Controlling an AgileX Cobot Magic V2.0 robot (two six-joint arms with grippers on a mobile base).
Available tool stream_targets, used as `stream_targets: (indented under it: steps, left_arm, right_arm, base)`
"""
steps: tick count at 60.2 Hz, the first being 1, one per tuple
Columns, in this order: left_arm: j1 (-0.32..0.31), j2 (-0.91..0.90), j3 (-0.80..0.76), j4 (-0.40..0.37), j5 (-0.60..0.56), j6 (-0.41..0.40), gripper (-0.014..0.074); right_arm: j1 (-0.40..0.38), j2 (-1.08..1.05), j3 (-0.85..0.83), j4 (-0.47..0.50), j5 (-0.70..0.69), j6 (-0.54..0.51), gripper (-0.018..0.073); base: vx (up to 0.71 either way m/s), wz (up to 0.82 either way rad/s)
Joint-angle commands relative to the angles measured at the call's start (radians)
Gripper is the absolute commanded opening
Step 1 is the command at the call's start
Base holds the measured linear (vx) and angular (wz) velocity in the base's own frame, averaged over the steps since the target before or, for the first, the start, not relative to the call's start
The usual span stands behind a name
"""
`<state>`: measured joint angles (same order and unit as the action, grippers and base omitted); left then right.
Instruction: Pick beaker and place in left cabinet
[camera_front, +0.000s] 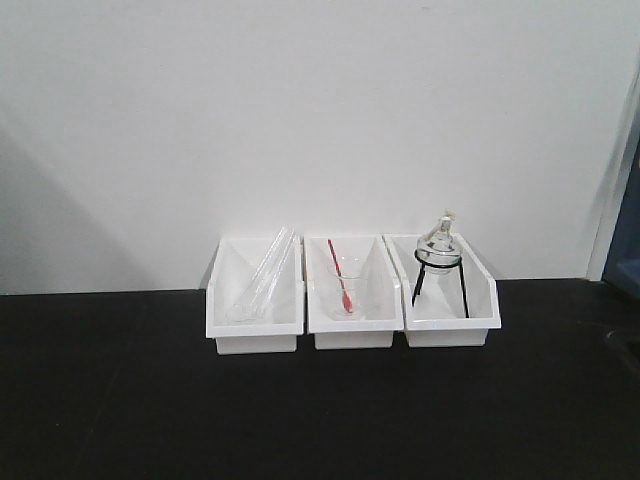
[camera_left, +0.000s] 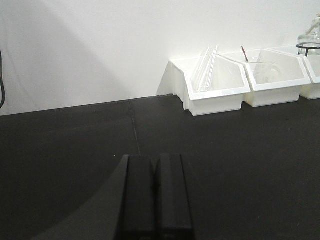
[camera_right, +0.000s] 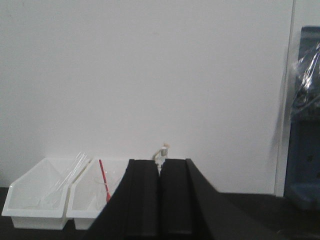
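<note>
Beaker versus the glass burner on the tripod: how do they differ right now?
The beaker stands in the middle bin; the burner is in the right bin. The beaker sits low inside its bin, while the burner is raised on a black tripod, above the rim. The beaker is open-topped with a red stick leaning in it; the burner is round and capped. Both are clear glass and upright.
</note>
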<state>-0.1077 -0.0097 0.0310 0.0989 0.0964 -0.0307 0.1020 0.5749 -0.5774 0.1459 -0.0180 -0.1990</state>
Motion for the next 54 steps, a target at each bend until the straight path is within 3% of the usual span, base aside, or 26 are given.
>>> stream_targets:
  steps: [1, 12, 19, 27, 42, 45, 54]
  left_arm:
    - [-0.006, -0.019, 0.015, -0.003, -0.088, -0.003, -0.0008]
    - [-0.006, -0.019, 0.015, -0.003, -0.088, -0.003, -0.0008]
    - [-0.006, -0.019, 0.015, -0.003, -0.088, -0.003, -0.0008]
    - [-0.006, -0.019, 0.015, -0.003, -0.088, -0.003, -0.0008]
    - [-0.006, -0.019, 0.015, -0.003, -0.088, -0.003, -0.0008]
    - [-0.006, -0.019, 0.015, -0.003, -0.088, -0.003, -0.0008]
    - [-0.006, -0.019, 0.015, -0.003, -0.088, -0.003, -0.0008]
  right_arm:
    - [-0.006, 0.09, -0.053, 0.047, -0.092, -0.013, -0.0006]
    - [-0.006, 0.181, -0.052, 0.091, -0.122, -0.013, 0.0015]
    - [-0.006, 0.192, -0.052, 0.089, -0.121, -0.013, 0.008]
    - [-0.006, 0.192, -0.052, 0.085, -0.124, -0.018, 0.0228]
    - [-0.006, 0.192, -0.052, 0.086, -0.159, -0.017, 0.0679]
    - [-0.006, 0.192, -0.052, 0.086, -0.164, -0.017, 0.0731]
    - [-0.006, 0.193, -0.051, 0.097, -0.184, 0.022, 0.0724]
  base:
    - [0.0, 0.0]
    - [0.0, 0.0]
    - [0.0, 0.0]
    - [0.0, 0.0]
    - [0.0, 0.0]
    - [0.0, 0.0]
    - [0.0, 0.0]
